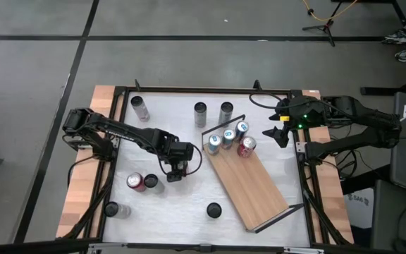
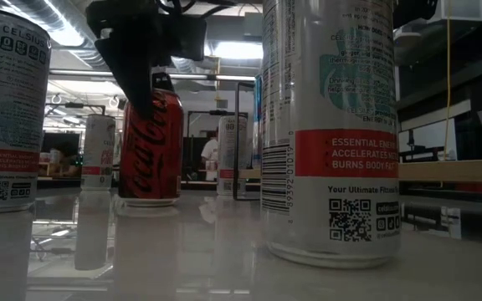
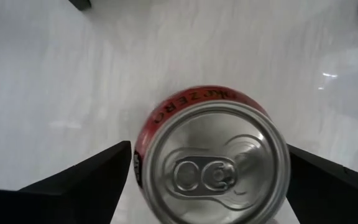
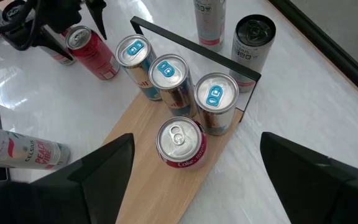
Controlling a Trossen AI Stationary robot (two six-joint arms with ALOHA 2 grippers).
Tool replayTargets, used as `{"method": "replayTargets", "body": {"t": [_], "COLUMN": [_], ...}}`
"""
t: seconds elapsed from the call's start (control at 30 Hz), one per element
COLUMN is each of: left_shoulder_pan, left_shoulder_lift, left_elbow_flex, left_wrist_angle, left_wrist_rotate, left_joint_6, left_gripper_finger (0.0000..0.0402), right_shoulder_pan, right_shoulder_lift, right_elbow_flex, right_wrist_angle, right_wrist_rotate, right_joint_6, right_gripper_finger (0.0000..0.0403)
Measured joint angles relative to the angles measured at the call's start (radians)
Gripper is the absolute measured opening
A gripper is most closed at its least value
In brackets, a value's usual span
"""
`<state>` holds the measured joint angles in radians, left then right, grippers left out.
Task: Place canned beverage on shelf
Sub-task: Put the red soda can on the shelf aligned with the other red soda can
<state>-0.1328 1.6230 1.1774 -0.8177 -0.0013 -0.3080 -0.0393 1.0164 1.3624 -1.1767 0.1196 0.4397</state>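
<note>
Fingers of the left gripper (image 3: 207, 186) are standing wide open on both sides of a red cola can (image 3: 213, 155), not yet pressing it, so the grasp step is in hand. The can is standing upright on the white table (image 1: 189, 204), left of the shelf (image 1: 249, 187). Next the fingers should be closing, then lifting and carrying rightward. Four cans (image 4: 179, 93) are already crowding the shelf's far end; free board is lying nearer. The right gripper (image 1: 279, 132) is waiting open beside the shelf's far end.
</note>
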Motion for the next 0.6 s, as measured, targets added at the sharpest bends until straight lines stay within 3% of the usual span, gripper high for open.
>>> {"method": "replayTargets", "body": {"t": [0.2, 0.47, 0.6], "left_shoulder_pan": [-0.021, -0.025, -0.027], "left_shoulder_lift": [0.0, 0.0, 0.0], "left_elbow_flex": [0.0, 0.0, 0.008], "left_wrist_angle": [0.01, 0.042, 0.053], "left_wrist_rotate": [-0.042, -0.041, -0.039], "left_joint_6": [-0.005, -0.031, -0.054], "left_gripper_finger": [0.0348, 0.0283, 0.0277], "right_shoulder_pan": [0.0, 0.0, 0.0], "right_shoulder_lift": [0.0, 0.0, 0.0], "right_elbow_flex": [0.0, 0.0, 0.0], "right_wrist_angle": [0.0, 0.0, 0.0], "right_wrist_rotate": [0.0, 0.0, 0.0], "right_joint_6": [0.0, 0.0, 0.0], "right_gripper_finger": [0.0337, 0.0337, 0.0337]}}
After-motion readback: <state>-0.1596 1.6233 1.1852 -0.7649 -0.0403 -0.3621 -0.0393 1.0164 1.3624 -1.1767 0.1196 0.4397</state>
